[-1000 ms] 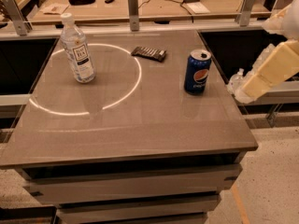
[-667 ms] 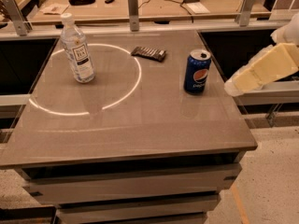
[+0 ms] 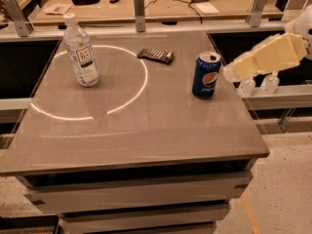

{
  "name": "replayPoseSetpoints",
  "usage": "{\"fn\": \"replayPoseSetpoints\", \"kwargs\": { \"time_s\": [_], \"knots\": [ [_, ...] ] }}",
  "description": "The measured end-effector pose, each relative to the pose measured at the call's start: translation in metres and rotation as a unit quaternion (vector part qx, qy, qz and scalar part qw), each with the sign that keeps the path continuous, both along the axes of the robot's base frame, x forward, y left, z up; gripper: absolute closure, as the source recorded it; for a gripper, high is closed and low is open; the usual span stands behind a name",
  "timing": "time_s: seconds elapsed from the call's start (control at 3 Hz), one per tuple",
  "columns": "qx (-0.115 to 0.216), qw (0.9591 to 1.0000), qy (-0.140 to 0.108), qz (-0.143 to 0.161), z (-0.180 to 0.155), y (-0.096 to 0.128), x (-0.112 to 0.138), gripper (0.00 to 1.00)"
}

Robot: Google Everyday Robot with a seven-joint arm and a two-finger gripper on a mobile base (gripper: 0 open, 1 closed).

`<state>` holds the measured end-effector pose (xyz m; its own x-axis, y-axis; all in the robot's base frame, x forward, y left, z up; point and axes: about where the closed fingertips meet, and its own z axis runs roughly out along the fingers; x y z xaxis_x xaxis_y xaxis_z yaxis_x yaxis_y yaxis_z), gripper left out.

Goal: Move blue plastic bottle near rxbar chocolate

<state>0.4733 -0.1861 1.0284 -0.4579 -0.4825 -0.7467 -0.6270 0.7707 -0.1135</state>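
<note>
The blue plastic bottle point(image 3: 82, 52), clear with a white cap and a white-and-dark label, stands upright at the table's far left, inside the bright ring of light. The rxbar chocolate point(image 3: 155, 55), a flat dark bar, lies at the far middle of the table, well to the right of the bottle. My gripper point(image 3: 231, 72) is at the tip of the cream-coloured arm that reaches in from the right. It hovers over the table's right edge, just right of the Pepsi can, far from the bottle, and holds nothing.
A blue Pepsi can point(image 3: 205, 75) stands upright at the right of the grey table point(image 3: 146, 121), between my gripper and the bar. Two small clear pump bottles point(image 3: 269, 83) stand on a ledge beyond the right edge. A railing with metal posts point(image 3: 139, 4) runs behind the table.
My arm has swung left and up from beyond the table's right side toward the Pepsi can. The bottle, the bar and the can have not moved.
</note>
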Motion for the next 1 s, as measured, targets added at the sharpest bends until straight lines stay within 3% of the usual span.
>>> {"fn": "replayPoseSetpoints", "kwargs": {
  "time_s": [0.33,0.67,1.0],
  "knots": [
    [-0.048,0.9983,-0.016,0.029,0.022,0.006,0.009,0.00],
    [-0.085,0.9940,-0.014,0.067,0.046,0.020,0.024,0.00],
    [-0.117,0.9889,-0.031,0.086,0.071,0.044,0.045,0.00]
  ]
}}
